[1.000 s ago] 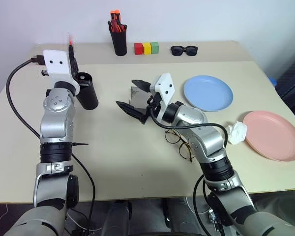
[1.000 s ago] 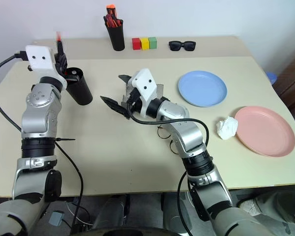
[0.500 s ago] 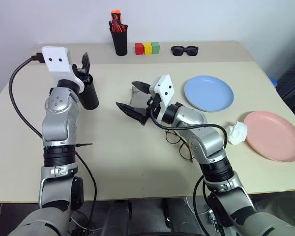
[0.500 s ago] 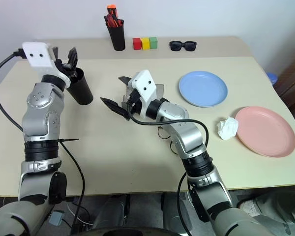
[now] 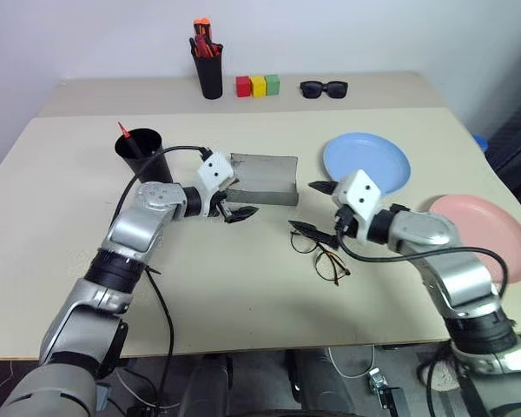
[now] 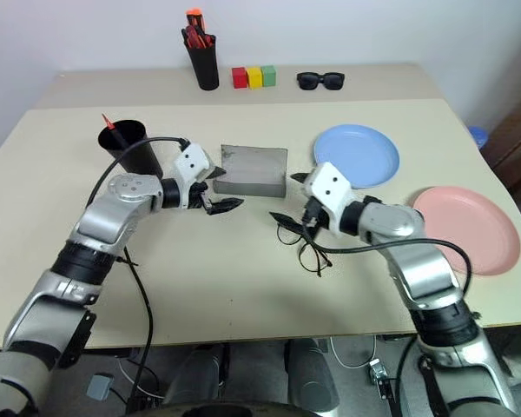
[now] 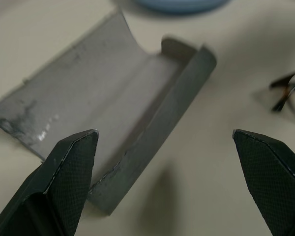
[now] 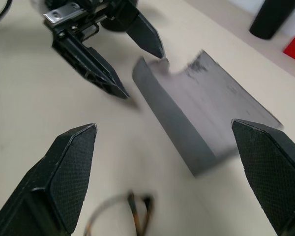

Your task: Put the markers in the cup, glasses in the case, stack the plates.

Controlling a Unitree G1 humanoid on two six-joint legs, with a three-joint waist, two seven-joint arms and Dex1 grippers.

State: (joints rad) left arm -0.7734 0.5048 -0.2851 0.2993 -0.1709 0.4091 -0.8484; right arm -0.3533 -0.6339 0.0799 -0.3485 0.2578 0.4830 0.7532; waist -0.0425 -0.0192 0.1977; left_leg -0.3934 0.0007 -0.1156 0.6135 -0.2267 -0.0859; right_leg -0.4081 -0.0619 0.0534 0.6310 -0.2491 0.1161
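Black-fingered, both spread wide: left hand [image 5: 235,202] at the grey case [image 5: 262,179], right hand [image 5: 318,208] above the glasses [image 5: 318,254].

Bright, even light with soft shadows; wrist views slightly blurred.

Marker dropped, left arm moved to the case

You released the red marker [image 5: 124,137] into the cup [image 5: 144,150], then swung the left gripper [image 5: 233,201] down, jaws spread, to the case's [image 5: 262,178] near end. You pulled the right gripper [image 5: 318,207] off the case, across to the glasses [image 5: 319,252].
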